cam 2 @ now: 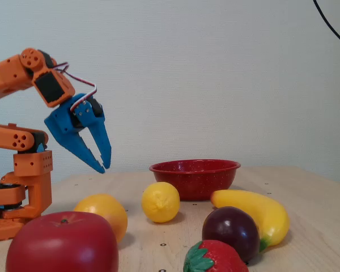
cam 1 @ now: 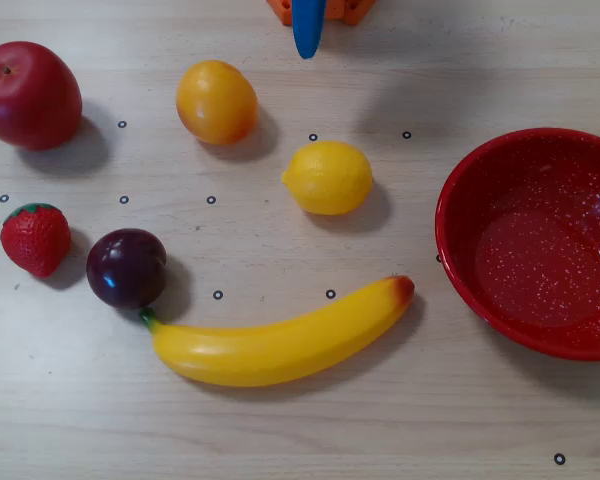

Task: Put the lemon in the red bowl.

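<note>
The lemon [cam 1: 327, 177] is a plain yellow oval lying near the table's middle; in the fixed view the lemon [cam 2: 160, 202] sits in front of the bowl. At the right edge of the overhead view stands the red bowl [cam 1: 452, 215], speckled white inside and holding nothing; in the fixed view the red bowl [cam 2: 194, 177] is behind the fruit. My blue gripper [cam 2: 105, 169] hangs in the air at the left, well above the table, pointing down, its tips almost touching and nothing between them. Only the gripper's tip [cam 1: 308, 40] shows at the overhead view's top edge, beyond the lemon.
An orange-yellow fruit [cam 1: 216, 101] lies left of the lemon, a red apple [cam 1: 28, 95] at far left. A strawberry [cam 1: 36, 238], a dark plum [cam 1: 126, 267] and a long banana [cam 1: 280, 340] lie nearer the front. The orange arm base [cam 2: 20, 187] stands at the left.
</note>
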`<state>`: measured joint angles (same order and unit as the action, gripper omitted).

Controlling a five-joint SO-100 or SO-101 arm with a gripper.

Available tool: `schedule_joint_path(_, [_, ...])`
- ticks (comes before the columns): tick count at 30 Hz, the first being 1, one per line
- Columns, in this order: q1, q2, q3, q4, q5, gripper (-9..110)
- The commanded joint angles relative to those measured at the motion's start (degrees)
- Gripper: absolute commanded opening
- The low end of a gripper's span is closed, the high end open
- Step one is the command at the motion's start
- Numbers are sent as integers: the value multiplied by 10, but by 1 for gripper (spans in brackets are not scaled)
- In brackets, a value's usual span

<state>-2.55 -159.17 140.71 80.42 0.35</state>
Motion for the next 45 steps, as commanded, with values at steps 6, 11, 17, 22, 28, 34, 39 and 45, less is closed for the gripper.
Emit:
schedule_joint_path(6, [12,100,-128,23,40,3])
schedule_joint_path(11, [18,207,-207,67,33,12])
schedule_joint_path(17, [33,290,-253,59,1,36])
schedule_joint_path(22, [52,339,-268,35,-16,46])
schedule_joint_path(28, [62,407,-287,-4,-23,52])
schedule_joint_path(34, [61,474,-311,-14,-28,58])
schedule_joint_path(39, [60,512,-324,-13,-24,61])
schedule_joint_path(45, [54,554,-328,-32,-17,63])
